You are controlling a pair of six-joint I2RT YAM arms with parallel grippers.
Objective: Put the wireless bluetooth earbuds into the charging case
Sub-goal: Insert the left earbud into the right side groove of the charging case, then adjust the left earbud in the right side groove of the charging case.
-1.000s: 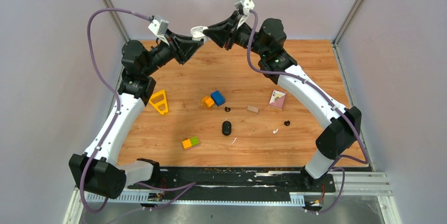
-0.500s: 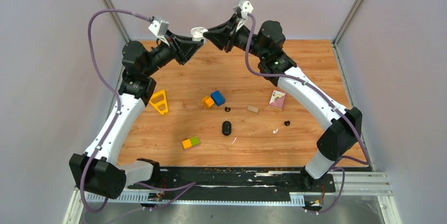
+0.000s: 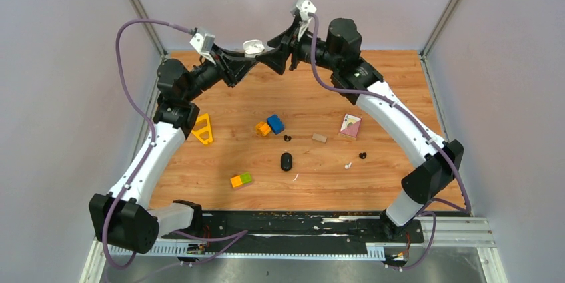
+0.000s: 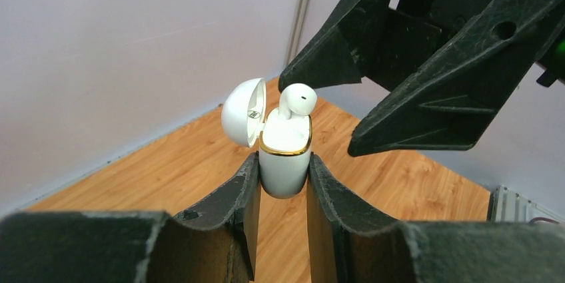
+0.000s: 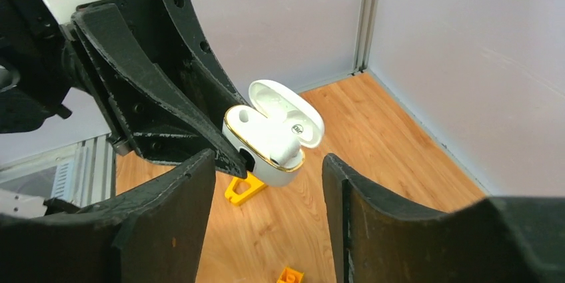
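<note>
Left gripper (image 4: 283, 166) clamped on the open white case (image 4: 285, 143), held high over the table's (image 3: 400, 76) far edge. One white bud (image 4: 297, 100) stands proud in it (apparently not fully seated). Right gripper (image 5: 268, 163) jaws apart, just beside: a brush could tip the bud out.

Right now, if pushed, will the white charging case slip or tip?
Probably slippery: the white charging case looks glossy and rounded, and the left gripper pinches only its lower part. Its open lid would likely swing if nudged.
</note>
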